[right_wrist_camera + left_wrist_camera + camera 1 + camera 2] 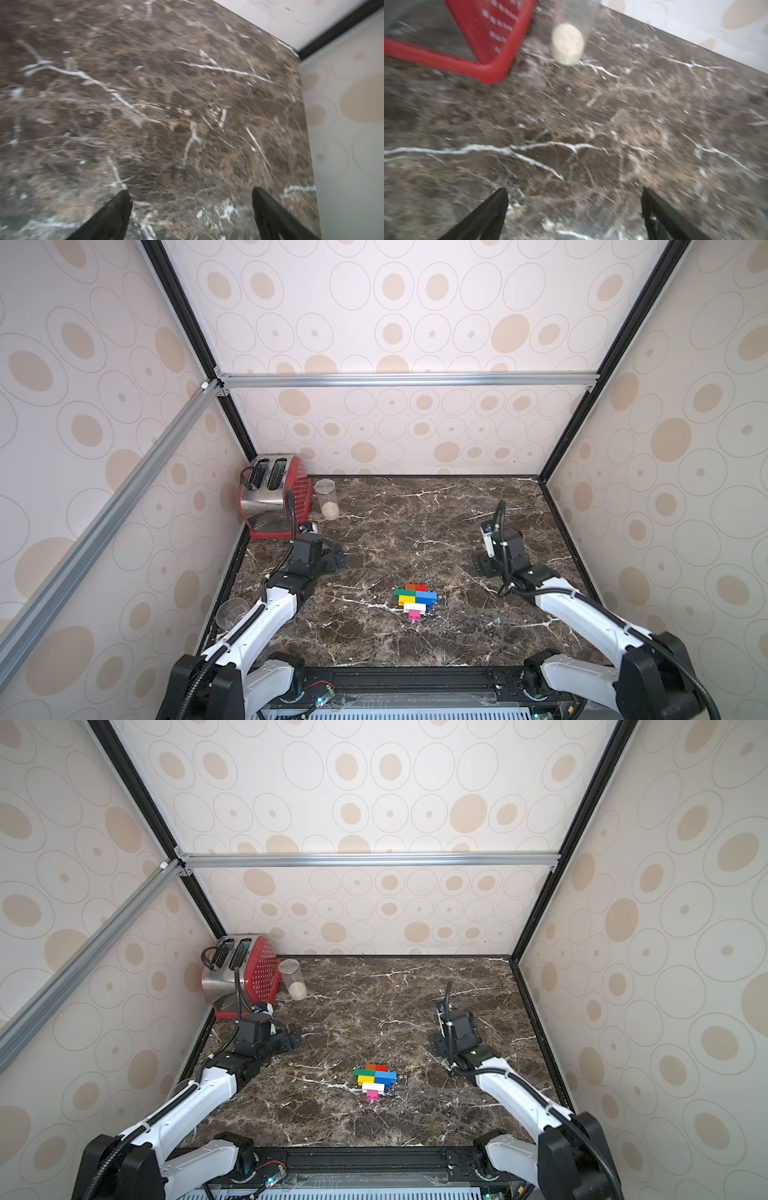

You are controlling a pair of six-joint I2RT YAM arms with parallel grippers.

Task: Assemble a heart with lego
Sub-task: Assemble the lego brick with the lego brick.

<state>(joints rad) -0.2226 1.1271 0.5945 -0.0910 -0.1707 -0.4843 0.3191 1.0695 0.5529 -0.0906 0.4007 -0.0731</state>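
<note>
- In both top views, showed the heart (415, 598) lying flat on the marble table (415, 522), in the half nearer the robot, about midway between the two arms and touched by neither.
- Showed its lego in stepped rows: orange and red farthest from the robot, then green with blue, yellow with blue, white, and a pink tip nearest the robot.
- Placed the left gripper (340, 558) low over the table, well apart from the heart, near a red and steel toaster (274, 493) in the far left corner; just beside the toaster, showed a clear jar (328, 499) with pale grains at its bottom.
- Placed the right gripper (485, 566) over bare marble, well apart from the heart on the opposite side.
- Showed a clear plastic cup (232, 612) at the table's left edge, beside the left forearm.
- In the left wrist view (blurred), showed the two dark fingers (492, 212) spread wide, with only marble between them and nothing gripped; beyond them, the toaster's red base and the jar.
- In the right wrist view (blurred), showed the fingers (116, 209) likewise spread wide over bare marble, gripping nothing; beyond them, the table's corner and the patterned wall (342, 124).
</note>
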